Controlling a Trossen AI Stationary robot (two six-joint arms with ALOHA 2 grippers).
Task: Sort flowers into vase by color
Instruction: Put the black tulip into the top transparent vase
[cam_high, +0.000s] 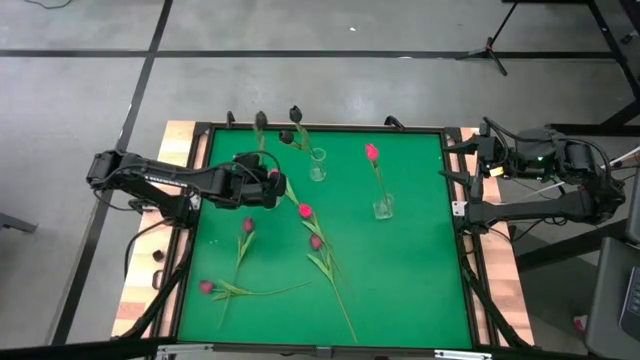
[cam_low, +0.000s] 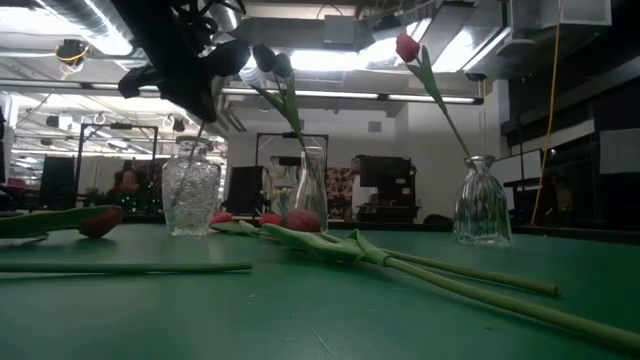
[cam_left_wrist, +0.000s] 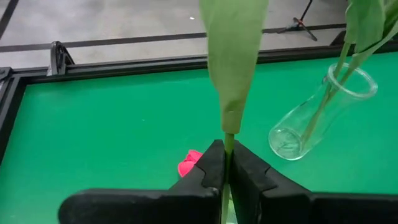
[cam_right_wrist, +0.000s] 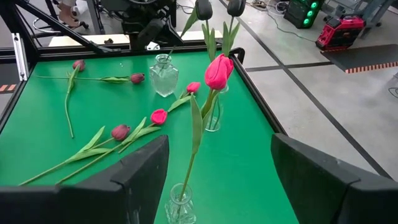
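My left gripper (cam_high: 277, 186) (cam_low: 200, 100) is shut on the green stem of a tulip, above a round cut-glass vase (cam_low: 190, 190) (cam_right_wrist: 163, 74). Which head this stem bears, I cannot tell. A slim vase (cam_high: 317, 165) (cam_left_wrist: 311, 118) at the far side holds near-black tulips (cam_high: 295, 113). Another vase (cam_high: 383, 206) holds one pink-red tulip (cam_high: 372, 152) (cam_right_wrist: 217, 71). Several tulips lie flat on the mat, with heads pink-red (cam_high: 305, 211) and magenta (cam_high: 248, 225) (cam_high: 316, 242). My right gripper (cam_right_wrist: 217, 186) waits open at the table's right edge. My left gripper pinches the tulip's stem (cam_left_wrist: 229, 144) between its two fingers (cam_left_wrist: 211, 165), just below a broad leaf (cam_left_wrist: 233, 56). The fingers lie across the stem. The flower is lifted clear of the mat and roughly upright, its lower stem (cam_low: 199, 135) running down toward the cut-glass vase's neck.
A raised black frame (cam_high: 330, 127) edges the green mat (cam_high: 410, 280). Long stems (cam_low: 420, 265) cross the mat's middle and near-left part; one more tulip (cam_high: 206, 287) lies near the left corner. The mat's right half has bare room.
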